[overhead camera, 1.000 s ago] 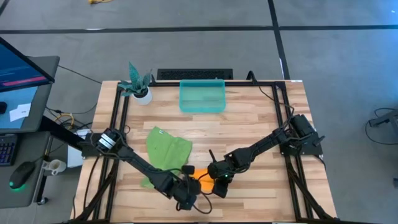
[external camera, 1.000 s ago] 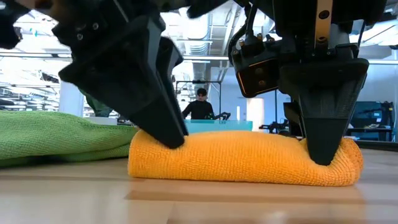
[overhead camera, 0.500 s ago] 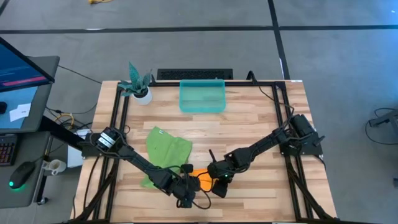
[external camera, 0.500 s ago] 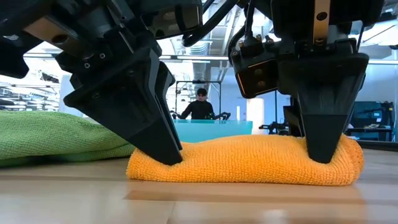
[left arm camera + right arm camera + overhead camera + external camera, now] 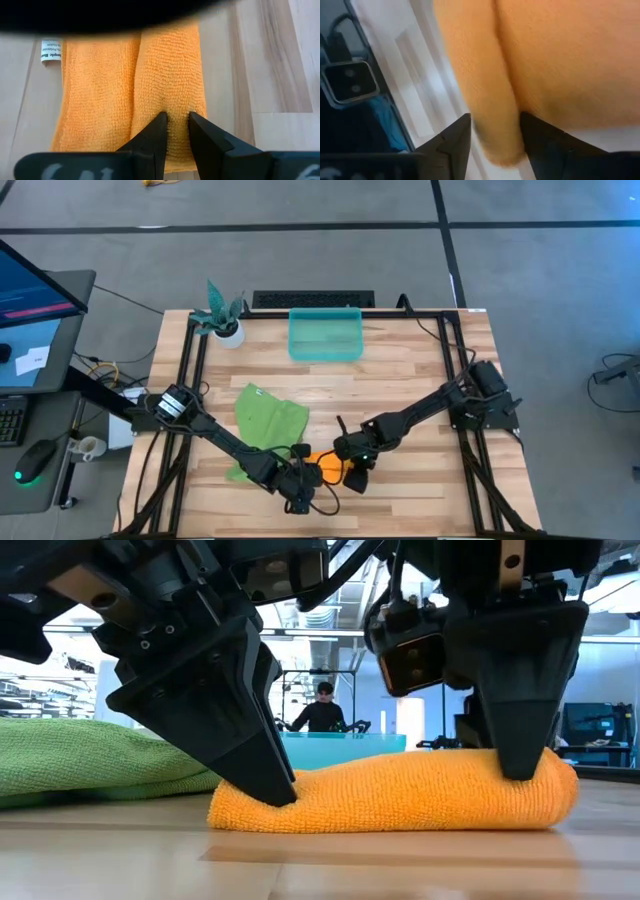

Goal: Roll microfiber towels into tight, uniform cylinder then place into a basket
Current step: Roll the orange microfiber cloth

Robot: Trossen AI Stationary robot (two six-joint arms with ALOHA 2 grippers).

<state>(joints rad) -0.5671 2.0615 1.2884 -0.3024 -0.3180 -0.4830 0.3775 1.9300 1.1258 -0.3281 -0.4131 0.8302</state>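
The orange-yellow towel [image 5: 400, 802] lies as a loose, flat roll near the table's front edge [image 5: 328, 468]. Both grippers come down on it. My left gripper [image 5: 176, 120] is shut on its left end, and my right gripper [image 5: 495, 135] stands open astride its right end. The lime green towel [image 5: 268, 420] lies crumpled on the table just left of and behind the orange one. The teal basket [image 5: 325, 335] stands at the far middle of the table with nothing in it. My left gripper pinches a raised fold [image 5: 176, 107] of the orange towel's rolled part between its two fingertips at the left end. It comes slanting down from the left, and its tip is sunk into the cloth [image 5: 278, 795]. The towel lies on the table. My right gripper has a ridge of the roll [image 5: 492, 115] between its open fingers at the towel's right end. It points down from above, and a fingertip [image 5: 520, 768] rests on the towel's top. The towel lies on the table there.
A small white pot with a teal plant [image 5: 228, 328] stands at the far left corner. Black frame rails [image 5: 190, 380] run along the table's left, right and far sides. Bare wood lies between the towels and the basket. A person [image 5: 322, 712] shows in the room beyond.
My right gripper has risen a little. Its tip, which was sunk deep into the towel's right end, now sits on the top, and that end has rounded up. My left gripper's tip has gone down into the towel's left end.
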